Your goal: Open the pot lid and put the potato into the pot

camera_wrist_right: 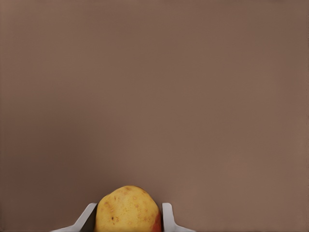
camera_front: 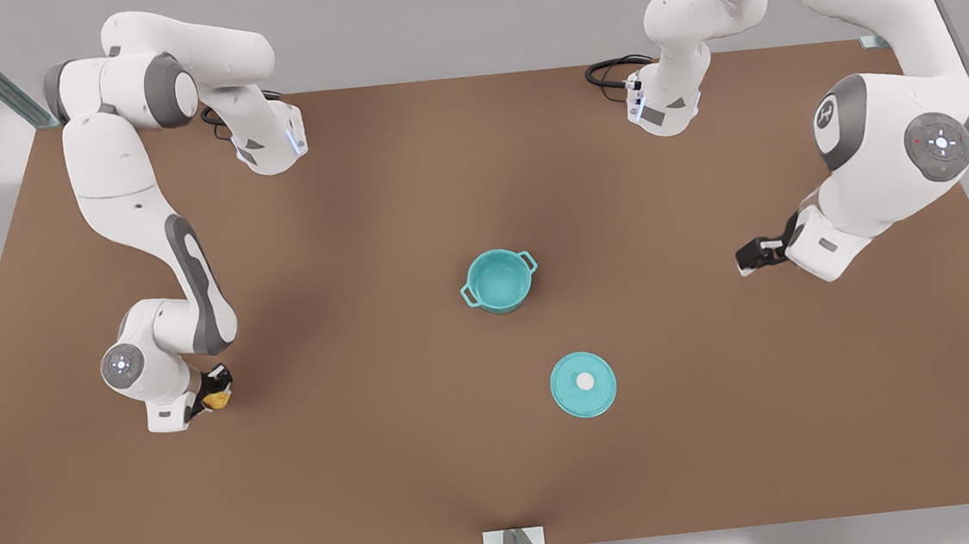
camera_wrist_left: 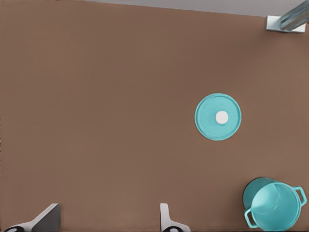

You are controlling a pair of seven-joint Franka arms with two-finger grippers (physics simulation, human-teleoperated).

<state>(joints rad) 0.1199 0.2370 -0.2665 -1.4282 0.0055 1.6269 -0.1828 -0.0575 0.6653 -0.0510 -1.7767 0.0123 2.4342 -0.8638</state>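
Right end effector (camera_front: 219,395): seen at the front view's left, low over the counter (camera_front: 395,452); its fingers (camera_wrist_right: 170,218) are clenched on the potato, one on each side.
Potato (camera_wrist_right: 127,210): held between the right end effector's fingers; yellow with a reddish patch at one edge. In the front view it shows as a small yellow lump (camera_front: 217,400) at the fingertips.
Lid (camera_front: 583,383): lying flat on the counter with its white knob up, well apart from the right end effector, off toward the front view's right. It is separate from the pot and nearer the front edge of the counter. In the left wrist view it is seen as a teal disc (camera_wrist_left: 217,116) on bare counter, away from the left end effector's fingers.
Pot (camera_front: 499,280): upright and uncovered near the counter's middle, its teal inside visible, with loop handles on opposite sides. It lies between the two end effectors, well apart from both. In the left wrist view it appears near a corner (camera_wrist_left: 273,205).
Left end effector (camera_front: 750,255): at the front view's right, above the counter, beyond the pot from the right end effector. Its fingers (camera_wrist_left: 165,217) are released and spread wide, with nothing between them; this arm waits.
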